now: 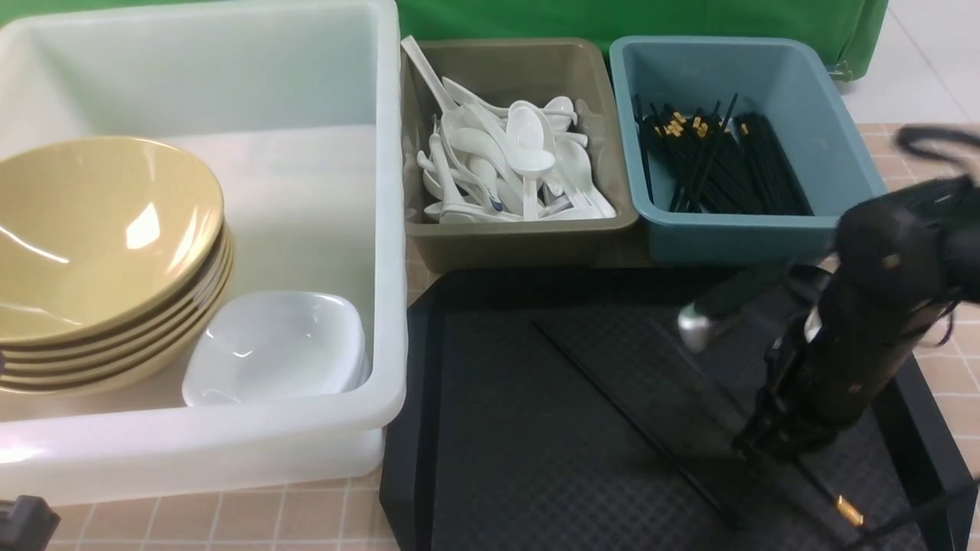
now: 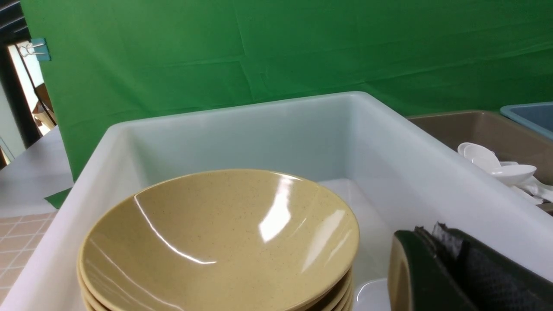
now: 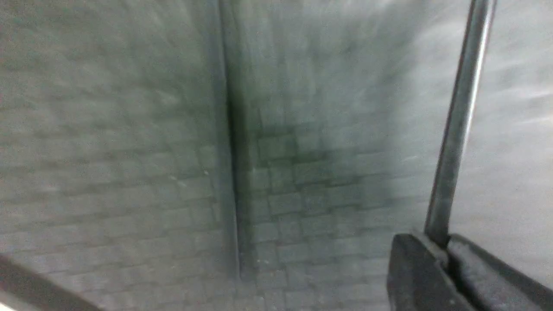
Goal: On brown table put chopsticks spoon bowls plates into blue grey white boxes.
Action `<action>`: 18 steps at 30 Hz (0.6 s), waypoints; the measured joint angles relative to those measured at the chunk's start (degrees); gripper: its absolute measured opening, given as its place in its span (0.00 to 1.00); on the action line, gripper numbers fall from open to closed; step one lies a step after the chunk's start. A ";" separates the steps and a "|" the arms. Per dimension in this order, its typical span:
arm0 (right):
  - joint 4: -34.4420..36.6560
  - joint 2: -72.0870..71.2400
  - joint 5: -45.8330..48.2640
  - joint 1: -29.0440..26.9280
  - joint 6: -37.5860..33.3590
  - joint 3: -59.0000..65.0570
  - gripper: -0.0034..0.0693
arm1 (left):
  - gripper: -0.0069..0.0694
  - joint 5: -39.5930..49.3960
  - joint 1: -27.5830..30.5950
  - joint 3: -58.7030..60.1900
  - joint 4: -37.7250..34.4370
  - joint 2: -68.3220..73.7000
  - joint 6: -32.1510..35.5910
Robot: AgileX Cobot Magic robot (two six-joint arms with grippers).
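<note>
A large translucent white plastic tub [image 1: 387,229] fills the left of the pinkish-tan gridded table [image 1: 230,520]. It holds a stack of wide, glossy mustard-yellow bowls [image 1: 99,229], with small glossy white rounded-square dishes [image 1: 276,344] nested just beside the stack. To its right stand two smaller rectangular plastic bins side by side. The olive-grey bin [image 1: 521,69] is heaped with smooth white soup spoons [image 1: 521,161], and the dusty-blue bin [image 1: 766,237] carries a bundle of thin black chopsticks with gold bands [image 1: 720,168]. A green cloth backdrop [image 2: 302,52] hangs behind them.

In front of the two bins sits a black tray with a diamond-textured floor and raised rim [image 1: 498,459]. One loose black chopstick [image 1: 635,425] lies diagonally across it, apart from the claw. The blue bin's near wall rises between the tray and the bundle.

The dark, motion-blurred right arm reaches down over the tray's right side and hides part of it. Its right gripper [image 1: 754,448] is low over the tray floor. In the right wrist view its jaws are pressed together, pinching a slim black stick [image 3: 458,116] that runs out from between them over the tray. A gold-banded stick end [image 1: 848,511] shows near the claw, but whether it belongs to the pinched stick cannot be told.

The left gripper [image 2: 427,235] is in front of the white tub, facing the bowls, jaws pressed together on nothing.
</note>
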 joint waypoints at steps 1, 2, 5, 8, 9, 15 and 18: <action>0.00 -2.20 -0.25 0.00 -0.06 -0.58 0.16 | 0.09 0.00 0.00 0.00 0.00 0.00 0.00; 0.00 -4.96 -1.19 -0.05 -0.34 -1.52 0.16 | 0.09 0.00 0.00 0.00 0.00 0.00 0.00; -0.19 -12.11 -11.43 -0.94 -1.87 -4.51 0.16 | 0.09 0.00 0.00 0.00 0.00 0.00 0.00; -0.26 -13.95 -27.25 -2.69 -2.11 -5.22 0.16 | 0.09 0.00 0.00 0.00 0.00 0.00 0.00; -0.32 -13.46 -33.31 -3.62 -2.04 -5.49 0.16 | 0.09 0.00 0.00 0.00 0.00 0.00 0.00; -0.45 -2.80 -43.48 -8.83 2.81 -11.52 0.24 | 0.09 0.00 0.00 0.00 0.00 0.00 0.00; -0.81 5.01 -33.07 -10.53 5.58 -16.79 0.42 | 0.09 0.00 0.00 0.00 0.00 0.00 0.00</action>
